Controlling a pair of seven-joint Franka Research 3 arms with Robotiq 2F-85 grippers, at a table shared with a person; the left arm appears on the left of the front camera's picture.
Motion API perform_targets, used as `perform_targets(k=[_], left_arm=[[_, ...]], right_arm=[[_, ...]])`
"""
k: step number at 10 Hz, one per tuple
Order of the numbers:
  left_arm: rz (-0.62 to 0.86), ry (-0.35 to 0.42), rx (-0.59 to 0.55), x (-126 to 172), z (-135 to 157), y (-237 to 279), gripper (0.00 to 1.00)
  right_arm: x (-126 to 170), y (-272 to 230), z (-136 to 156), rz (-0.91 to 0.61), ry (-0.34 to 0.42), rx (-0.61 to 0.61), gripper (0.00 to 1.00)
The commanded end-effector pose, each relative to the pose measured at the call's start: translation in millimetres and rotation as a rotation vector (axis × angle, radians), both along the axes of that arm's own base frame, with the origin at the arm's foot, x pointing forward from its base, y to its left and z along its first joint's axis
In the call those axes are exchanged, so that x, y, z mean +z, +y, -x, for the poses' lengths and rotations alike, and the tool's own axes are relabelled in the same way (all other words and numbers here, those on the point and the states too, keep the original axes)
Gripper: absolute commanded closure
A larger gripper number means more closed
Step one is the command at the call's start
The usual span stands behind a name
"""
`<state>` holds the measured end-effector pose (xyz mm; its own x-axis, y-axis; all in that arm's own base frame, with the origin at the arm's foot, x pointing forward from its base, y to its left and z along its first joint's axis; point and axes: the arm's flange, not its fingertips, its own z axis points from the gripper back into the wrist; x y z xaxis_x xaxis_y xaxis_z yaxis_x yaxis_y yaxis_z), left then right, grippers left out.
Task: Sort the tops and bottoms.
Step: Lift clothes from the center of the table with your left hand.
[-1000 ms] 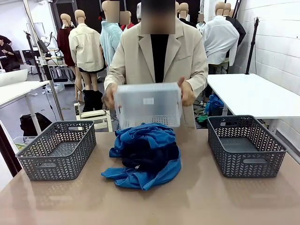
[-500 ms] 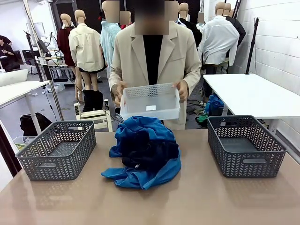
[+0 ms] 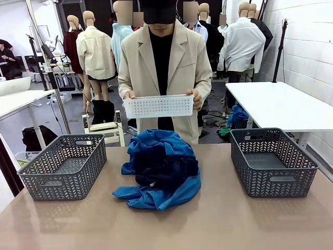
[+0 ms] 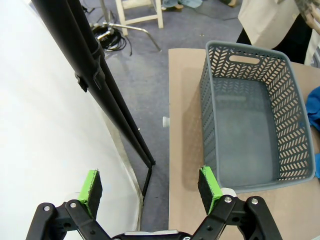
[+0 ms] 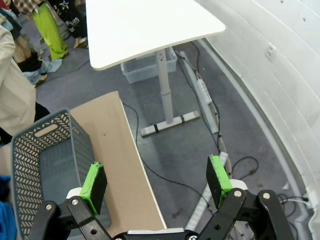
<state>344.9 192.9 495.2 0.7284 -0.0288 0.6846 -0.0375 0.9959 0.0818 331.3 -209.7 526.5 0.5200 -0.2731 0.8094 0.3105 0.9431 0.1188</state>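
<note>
A heap of clothes lies in the middle of the table: bright blue tops (image 3: 156, 148) with dark navy bottoms (image 3: 165, 171) on them, a small white label showing. A sliver of blue fabric (image 4: 315, 107) shows at the right edge of the left wrist view. My left gripper (image 4: 150, 192) is open, hanging past the table's left edge beside the left grey basket (image 4: 252, 115). My right gripper (image 5: 156, 182) is open, past the table's right edge near the right grey basket (image 5: 35, 160). Neither holds anything.
Two grey baskets stand on the table, one at the left (image 3: 65, 166) and one at the right (image 3: 271, 161), both without clothes in them. A person in a beige jacket stands at the far side holding a white perforated bin (image 3: 158, 105) above the table edge. A white table (image 3: 281, 104) stands at the right.
The person has lifted the white bin off the heap, turned it upright and stepped back. The clothes now lie uncovered. Both grippers stay open.
</note>
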Motion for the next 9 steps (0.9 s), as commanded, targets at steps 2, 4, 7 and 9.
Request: perform_targets(k=[2, 4, 7, 9], left_arm=[[0.013, 0.003, 0.014, -0.1, 1.4, 1.1, 0.00], [0.013, 0.003, 0.014, -0.1, 1.4, 1.1, 0.00], [0.013, 0.003, 0.014, -0.1, 1.4, 1.1, 0.00], [0.013, 0.003, 0.014, -0.1, 1.4, 1.1, 0.00]], right_arm=[[-1.0, 1.3, 1.0, -0.010, 0.007, -0.004, 0.00], [-1.0, 1.3, 1.0, -0.010, 0.007, -0.004, 0.00], [-1.0, 1.3, 1.0, -0.010, 0.007, -0.004, 0.00], [-1.0, 1.3, 1.0, -0.010, 0.007, -0.004, 0.00]])
